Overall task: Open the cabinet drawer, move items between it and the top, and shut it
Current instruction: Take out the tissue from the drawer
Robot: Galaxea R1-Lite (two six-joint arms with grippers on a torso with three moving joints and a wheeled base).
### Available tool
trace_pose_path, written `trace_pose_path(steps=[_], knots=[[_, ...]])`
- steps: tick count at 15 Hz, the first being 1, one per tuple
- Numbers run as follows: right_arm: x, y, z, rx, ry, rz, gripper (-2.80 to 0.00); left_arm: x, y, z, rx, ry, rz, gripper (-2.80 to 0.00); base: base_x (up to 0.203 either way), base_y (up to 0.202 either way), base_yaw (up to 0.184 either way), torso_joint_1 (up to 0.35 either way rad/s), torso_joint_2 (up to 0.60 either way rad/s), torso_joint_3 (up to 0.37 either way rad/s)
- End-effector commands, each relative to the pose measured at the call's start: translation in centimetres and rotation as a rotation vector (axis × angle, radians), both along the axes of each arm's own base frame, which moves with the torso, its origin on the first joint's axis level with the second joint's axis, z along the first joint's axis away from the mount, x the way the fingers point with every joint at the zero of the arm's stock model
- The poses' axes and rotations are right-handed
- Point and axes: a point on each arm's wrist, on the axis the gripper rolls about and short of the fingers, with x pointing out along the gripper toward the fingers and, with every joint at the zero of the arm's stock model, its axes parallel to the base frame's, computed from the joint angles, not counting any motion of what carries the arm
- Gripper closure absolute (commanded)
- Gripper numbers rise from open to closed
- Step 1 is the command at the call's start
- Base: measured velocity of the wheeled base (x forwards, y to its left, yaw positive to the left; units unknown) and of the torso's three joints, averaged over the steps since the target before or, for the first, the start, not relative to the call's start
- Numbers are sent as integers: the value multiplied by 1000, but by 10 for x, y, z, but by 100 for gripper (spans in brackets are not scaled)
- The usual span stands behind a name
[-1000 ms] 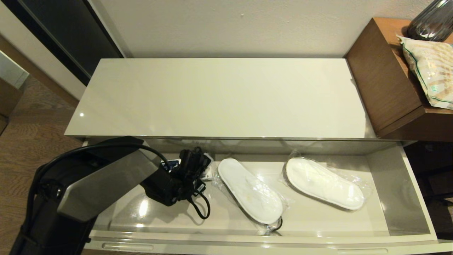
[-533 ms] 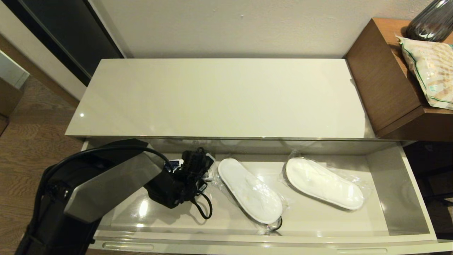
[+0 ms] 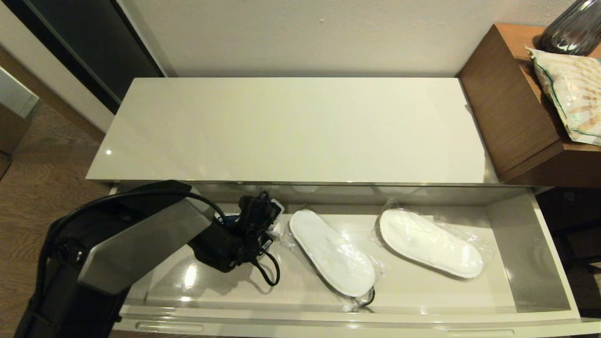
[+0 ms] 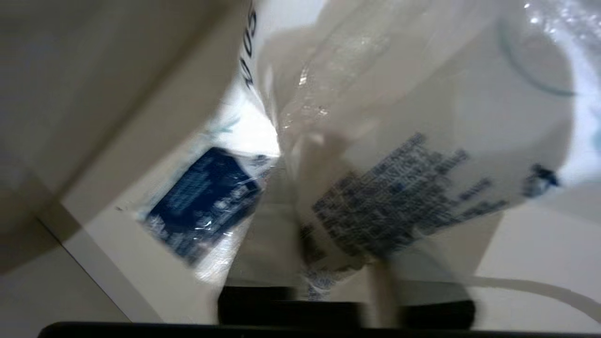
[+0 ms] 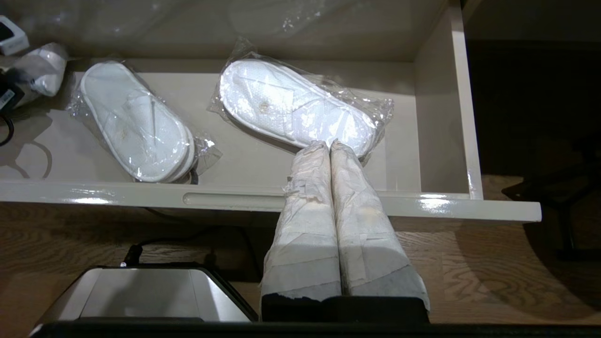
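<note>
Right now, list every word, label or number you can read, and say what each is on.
Nothing reads cleanly.
Dark blue label on the white packet by the left hand: print too blurred.
Grey-blue text block on the same packet: too blurred.
Dark characters at the packet's edge: cut off, unreadable.
Green-striped bag: print too small.
Slippers: no text seen.

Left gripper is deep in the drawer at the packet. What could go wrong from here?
1. The left gripper works under the top's front edge; lifting straight up could knock it.
2. The soft packet may slip or sag.
3. A dangling cable lies near the left slipper and might snag its wrap.
</note>
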Motion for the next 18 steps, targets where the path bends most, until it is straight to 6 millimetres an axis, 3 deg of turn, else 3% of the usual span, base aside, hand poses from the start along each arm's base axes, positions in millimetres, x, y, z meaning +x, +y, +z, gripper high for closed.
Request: trace_pose_path(steps=[1,3,8,13,18], knots=[[0,0,0,-3,0,0,0,-4,1,34,-22,-64,2,0,0,0,0,0,0,0],[0,0,0,-3,0,0,0,-18,3,57,-29,-82,-3,0,0,0,0,0,0,0],[0,0,0,0,0,0,0,-70,13,75,-11,-23,-51,0,0,0,0,0,0,0],[0,0,0,0,0,0,0,-137,14,107,-19,8,-182,0,0,0,0,0,0,0],[0,0,0,0,0,0,0,-153,13,175,-42,26,-274,0,0,0,0,0,0,0]])
